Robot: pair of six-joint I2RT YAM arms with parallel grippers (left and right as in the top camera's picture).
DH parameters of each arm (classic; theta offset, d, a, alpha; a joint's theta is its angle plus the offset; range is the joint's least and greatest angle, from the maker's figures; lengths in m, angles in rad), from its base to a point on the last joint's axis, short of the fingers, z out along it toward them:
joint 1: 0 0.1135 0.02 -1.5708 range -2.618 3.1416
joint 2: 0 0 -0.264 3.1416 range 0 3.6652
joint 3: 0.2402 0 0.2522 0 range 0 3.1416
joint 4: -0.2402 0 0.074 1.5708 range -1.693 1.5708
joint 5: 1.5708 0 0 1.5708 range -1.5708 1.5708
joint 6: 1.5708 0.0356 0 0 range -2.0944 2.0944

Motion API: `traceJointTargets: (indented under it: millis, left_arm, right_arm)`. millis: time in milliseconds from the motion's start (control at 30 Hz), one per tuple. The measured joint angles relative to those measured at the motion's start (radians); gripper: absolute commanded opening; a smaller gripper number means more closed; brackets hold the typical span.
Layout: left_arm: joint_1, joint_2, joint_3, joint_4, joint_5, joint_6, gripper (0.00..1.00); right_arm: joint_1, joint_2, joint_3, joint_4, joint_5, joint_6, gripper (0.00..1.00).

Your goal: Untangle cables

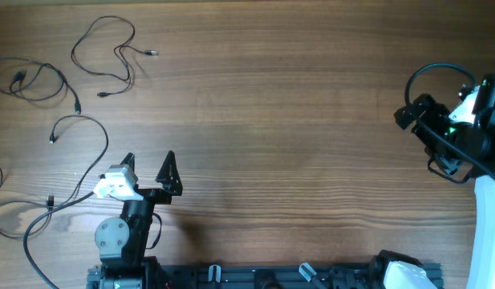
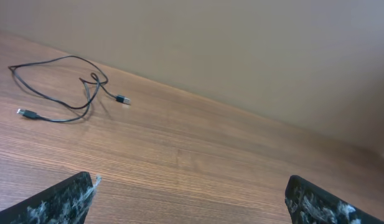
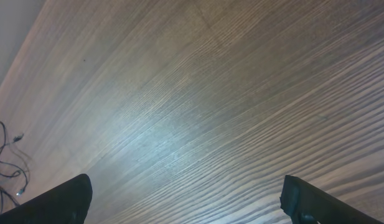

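Both grippers idle over the table. The left gripper (image 2: pixel 190 180) has its fingers (image 2: pixel 64 200) spread wide with nothing between them, hovering well above bare wooden table (image 1: pixel 295 96). The right gripper (image 3: pixel 185 180) likewise has its fingers apart and empty, parked at the far right edge. The cables (image 1: pixel 79 120) lie well apart from the right gripper, spread over the table's far-left area as loose strands. The nearest strand (image 1: pixel 101 164) passes just beside the left gripper. A looped cable (image 2: pixel 55 61) with a USB plug (image 2: pixel 122 99) lies ahead of it and crosses over itself once. Separation appears nearly complete. The next move would call for a left-arm reach to that crossing, pinching one thin strand without dragging its neighbours.
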Motion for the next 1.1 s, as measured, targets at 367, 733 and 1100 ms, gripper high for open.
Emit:
traceJointTargets:
  millis: [367,733,1100]
  left_arm:
    - [0.000,0.000,0.000,0.000,0.000,0.000,1.00]
    - [0.000,0.000,0.000,-0.009,-0.093,0.087,1.00]
    - [0.000,0.000,0.000,-0.010,-0.092,0.261,1.00]
  right_arm:
    - [0.000,-0.077,0.000,0.000,0.000,0.000,1.00]
    - [0.000,-0.203,0.000,0.000,0.000,0.000,1.00]
    - [0.000,-0.261,0.000,0.000,0.000,0.000,1.00]
